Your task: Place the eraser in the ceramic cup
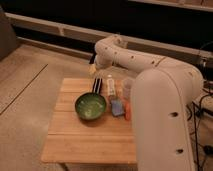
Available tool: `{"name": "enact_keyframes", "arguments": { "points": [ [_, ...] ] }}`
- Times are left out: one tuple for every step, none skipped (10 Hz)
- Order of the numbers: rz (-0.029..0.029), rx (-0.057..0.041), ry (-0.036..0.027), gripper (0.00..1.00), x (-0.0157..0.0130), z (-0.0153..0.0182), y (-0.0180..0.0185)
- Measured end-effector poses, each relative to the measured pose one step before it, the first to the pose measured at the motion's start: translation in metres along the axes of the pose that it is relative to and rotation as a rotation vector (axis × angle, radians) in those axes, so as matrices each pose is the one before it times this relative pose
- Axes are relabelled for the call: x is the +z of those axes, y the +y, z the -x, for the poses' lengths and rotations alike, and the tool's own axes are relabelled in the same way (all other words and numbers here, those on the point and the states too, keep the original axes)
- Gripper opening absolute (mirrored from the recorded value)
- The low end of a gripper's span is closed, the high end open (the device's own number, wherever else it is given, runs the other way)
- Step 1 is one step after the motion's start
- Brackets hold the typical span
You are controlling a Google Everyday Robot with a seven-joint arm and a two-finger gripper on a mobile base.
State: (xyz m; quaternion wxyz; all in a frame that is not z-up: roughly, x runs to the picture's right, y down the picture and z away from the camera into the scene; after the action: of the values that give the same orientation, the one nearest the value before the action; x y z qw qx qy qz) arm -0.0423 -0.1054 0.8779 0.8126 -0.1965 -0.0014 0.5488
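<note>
Claw (94,67) hovers wide and empty at the desk's (70,145) far edge. The eraser (96,86) lies just under it. The ceramic cup (127,88) sits further right. Nothing grasped yet: pickup and drop both remain.

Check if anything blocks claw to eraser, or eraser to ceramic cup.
The claw hangs just beyond the eraser, nothing visible between them. The white tube lies flat between eraser and ceramic cup; a lift should probably clear it.

Matt wooden table (75,135); glossy green bowl (90,106); smooth white plastic arm (160,100).
</note>
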Motion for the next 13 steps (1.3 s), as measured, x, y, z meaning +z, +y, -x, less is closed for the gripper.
{"name": "enact_keyframes", "arguments": {
  "points": [
    [0.01949,-0.02087,0.02376,0.65,0.00737,0.00318,0.01316],
    [0.01326,-0.02162,0.02043,0.65,0.00684,0.00398,0.00824],
    [0.01244,-0.01583,0.01903,0.65,0.00744,0.00271,0.00609],
    [0.00978,-0.00828,0.01784,0.65,0.00758,0.00233,0.00589],
    [-0.00097,-0.00996,0.03336,0.65,0.01441,0.00178,0.00719],
    [-0.00645,0.00339,0.02873,0.65,0.01286,-0.00107,0.00136],
    [-0.00505,0.01373,0.02881,0.65,0.01375,-0.00158,-0.00073],
    [-0.00466,0.01494,0.03303,0.65,0.01527,-0.00159,-0.00126],
    [-0.00308,0.01469,0.01903,0.65,0.00844,-0.00045,-0.00341],
    [-0.00163,0.02666,0.02862,0.65,0.01270,-0.00055,-0.00568],
    [0.00079,0.01886,0.01703,0.65,0.00845,0.00052,-0.00380],
    [0.00081,0.01951,0.01778,0.65,0.00907,0.00157,-0.00334],
    [0.00289,0.01377,0.01517,0.65,0.00804,0.00178,-0.00085]
  ]
}}
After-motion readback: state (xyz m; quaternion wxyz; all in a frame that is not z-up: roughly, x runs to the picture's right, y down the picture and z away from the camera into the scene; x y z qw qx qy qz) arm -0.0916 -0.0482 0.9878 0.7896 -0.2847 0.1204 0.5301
